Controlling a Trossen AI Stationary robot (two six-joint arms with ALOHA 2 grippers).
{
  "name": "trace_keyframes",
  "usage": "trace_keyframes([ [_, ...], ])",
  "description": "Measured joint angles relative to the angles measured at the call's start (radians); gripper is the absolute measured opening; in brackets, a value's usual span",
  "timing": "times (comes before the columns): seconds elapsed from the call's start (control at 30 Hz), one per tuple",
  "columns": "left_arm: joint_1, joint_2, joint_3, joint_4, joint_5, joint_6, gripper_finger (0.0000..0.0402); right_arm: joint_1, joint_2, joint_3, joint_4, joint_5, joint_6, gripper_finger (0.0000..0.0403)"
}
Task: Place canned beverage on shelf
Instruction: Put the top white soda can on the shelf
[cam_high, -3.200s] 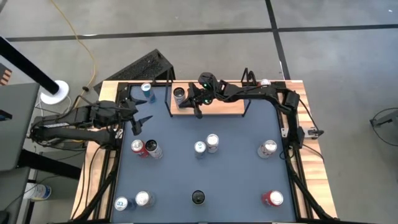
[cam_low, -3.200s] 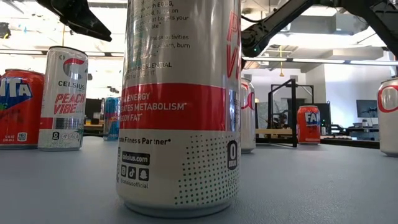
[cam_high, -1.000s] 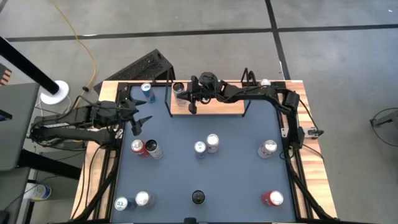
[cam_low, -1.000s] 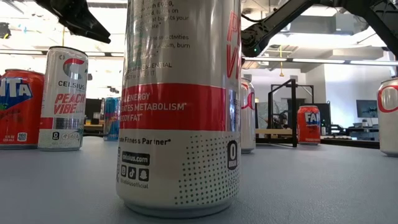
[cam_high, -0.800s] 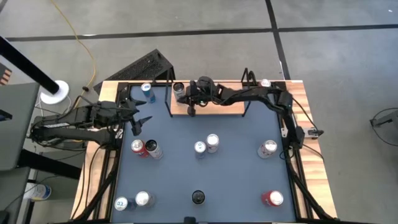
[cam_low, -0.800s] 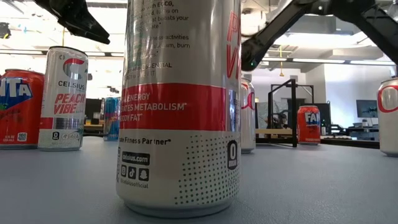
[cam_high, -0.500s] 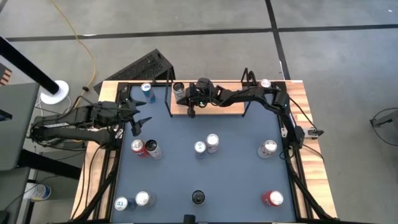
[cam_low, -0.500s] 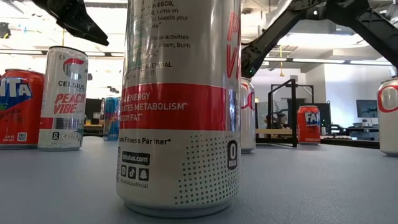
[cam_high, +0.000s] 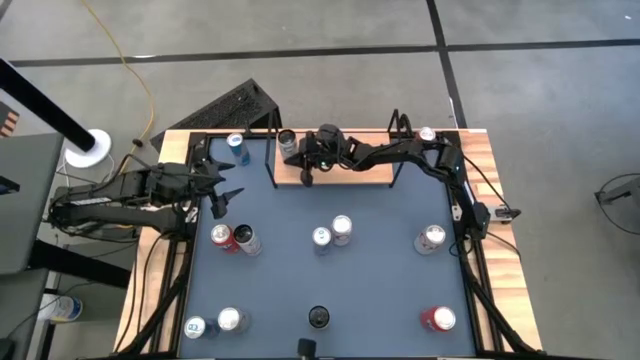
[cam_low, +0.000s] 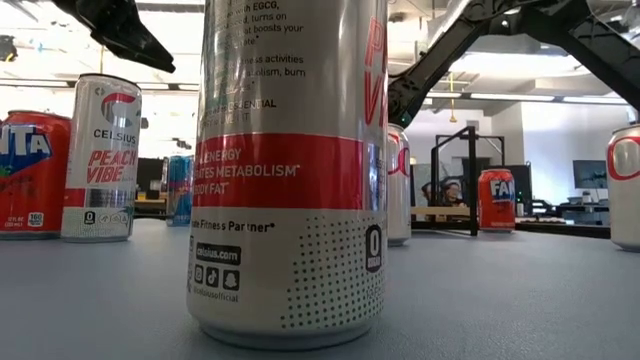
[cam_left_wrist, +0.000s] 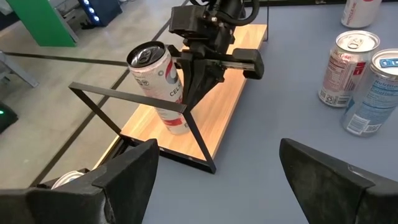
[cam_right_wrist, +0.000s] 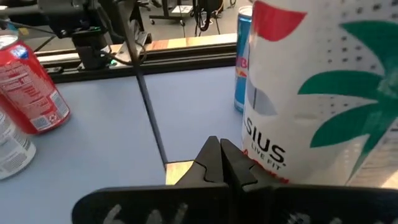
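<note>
Top of the nearest can (cam_low: 290, 170) cut off in the low view

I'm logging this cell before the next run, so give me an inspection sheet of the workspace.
Surface: dark table top, wooden edges.
Job's things: white can tilted on the shelf at its left end.
Clutter: loose cans scattered over the table top, one blue can near the far left corner.
Grippers: right gripper shut, beside the white can; left gripper open, at the table's left edge.
Cables: yellow cord on the floor.
Surroundings: concrete floor.
</note>
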Motion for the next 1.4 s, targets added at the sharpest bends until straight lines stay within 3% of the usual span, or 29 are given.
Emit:
trace_keyframes([
  [0.77,0.000,0.000,0.000,0.001,-0.003,-0.002,0.0322,-0.040,-0.001,0.092,-0.031,0.014,0.134,0.0000],
  [1.4,0.000,0.000,0.000,0.000,-0.003,-0.006,0.0322,-0.034,-0.001,0.092,0.005,0.156,0.250,0.0000],
])
